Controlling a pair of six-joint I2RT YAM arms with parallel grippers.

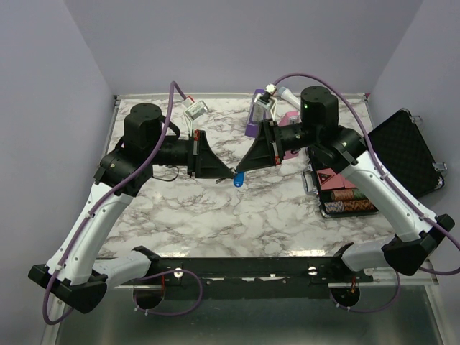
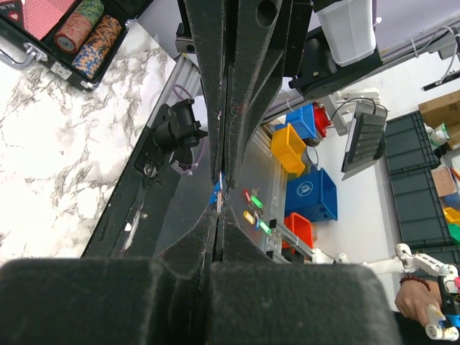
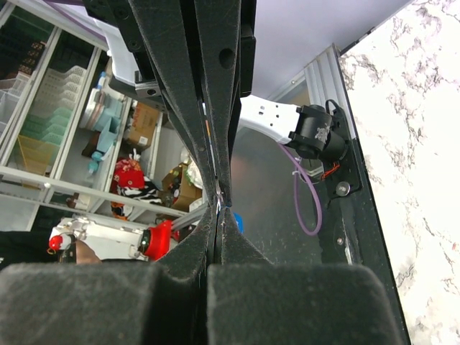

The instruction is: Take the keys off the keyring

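Both grippers meet tip to tip above the middle of the marble table (image 1: 215, 223). The keys (image 1: 238, 180) show as a tiny bright-blue piece hanging just under that meeting point. In the left wrist view the blue head (image 2: 214, 192) sits above my left gripper (image 2: 218, 213), which is shut on a thin pale metal bit of it. My right gripper (image 3: 219, 208) is shut too, pinching a thin glinting metal piece, with blue (image 3: 238, 223) peeking out behind one finger. The keyring is too small and too covered by the fingertips to make out clearly.
An open black case (image 1: 406, 151) with poker chips (image 1: 348, 201) lies at the right. A purple metronome (image 1: 256, 115), a pink one (image 1: 290, 118) and a small white device (image 1: 195, 110) stand at the back. Both arms span the table's near half.
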